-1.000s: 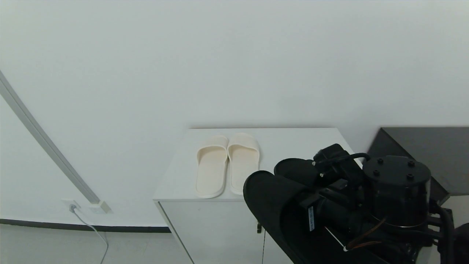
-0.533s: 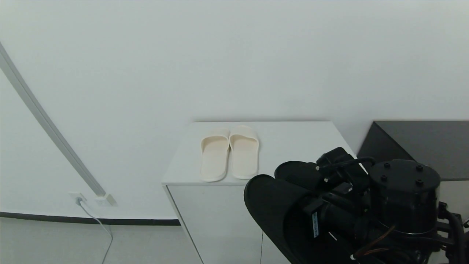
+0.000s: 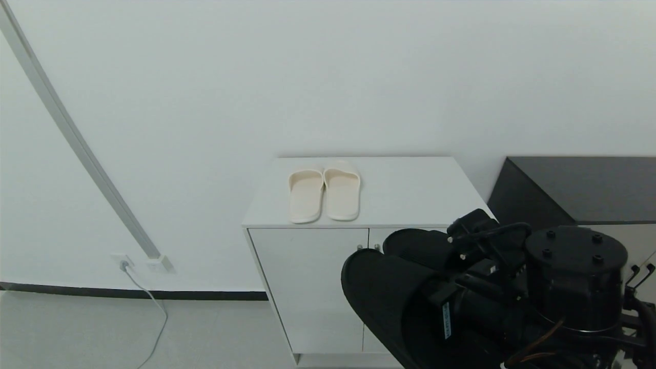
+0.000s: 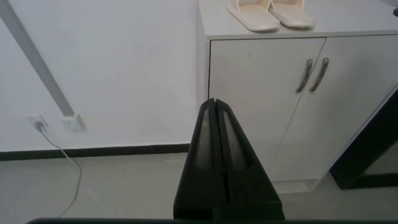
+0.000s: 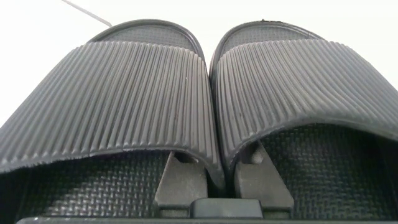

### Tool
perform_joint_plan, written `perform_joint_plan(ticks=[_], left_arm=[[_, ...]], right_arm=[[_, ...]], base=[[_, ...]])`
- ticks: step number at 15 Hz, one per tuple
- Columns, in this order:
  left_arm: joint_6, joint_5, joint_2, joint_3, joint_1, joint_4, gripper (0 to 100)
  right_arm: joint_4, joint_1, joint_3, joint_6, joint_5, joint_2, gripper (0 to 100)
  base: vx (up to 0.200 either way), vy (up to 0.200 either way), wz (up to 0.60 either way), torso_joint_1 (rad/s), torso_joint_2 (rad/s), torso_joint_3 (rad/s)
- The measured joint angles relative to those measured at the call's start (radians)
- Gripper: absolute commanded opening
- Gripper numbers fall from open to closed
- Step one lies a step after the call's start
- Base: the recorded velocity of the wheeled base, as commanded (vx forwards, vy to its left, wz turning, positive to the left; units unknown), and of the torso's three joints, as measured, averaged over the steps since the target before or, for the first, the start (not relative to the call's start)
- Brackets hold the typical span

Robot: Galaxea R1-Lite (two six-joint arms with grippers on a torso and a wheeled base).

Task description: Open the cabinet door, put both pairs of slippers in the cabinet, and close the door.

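Cream slippers (image 3: 328, 195) atop white cabinet (image 3: 410, 189) against wall (image 3: 328, 77)

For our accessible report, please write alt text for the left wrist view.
The shut left tool hangs before a closed white cabinet. A pair of cream slippers lies on its top; a wall socket with a cable sits nearby.

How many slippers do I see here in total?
4. Two cream slippers lie side by side on the cabinet top; two black slippers are held in the right end effector.
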Motion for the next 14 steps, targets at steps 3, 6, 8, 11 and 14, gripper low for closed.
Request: perform_joint_plan(ticks=[3,6,8,11,14], left_arm=[[0.000,0.000,0.000,0.000,0.000,0.000,0],[0.000,0.000,0.000,0.000,0.000,0.000,0],[0.000,0.000,0.000,0.000,0.000,0.000,0],[0.000,0.001,0.000,0.000,0.000,0.000,0],[0.000,0.003,0.000,0.001,0.000,0.000,0]], right_arm=[[0.000,-0.003,0.007,-0.001,0.002,-0.004,0],[-0.002,-0.004,0.014,-0.002,0.003,-0.004,0],[-0.002,-0.004,0.016,-0.001,0.005,-0.004,0],[-0.002,-0.004,0.018,-0.001,0.005,-0.005,0],[-0.002,-0.004,0.025,-0.002,0.005,-0.005,0]], base=[[0.000,0.000,0.00,0.000,0.00,0.000],[0.000,0.000,0.00,0.000,0.00,0.000],[0.000,0.000,0.00,0.000,0.00,0.000],[0.000,0.000,0.00,0.000,0.00,0.000],[0.000,0.000,0.00,0.000,0.00,0.000]])
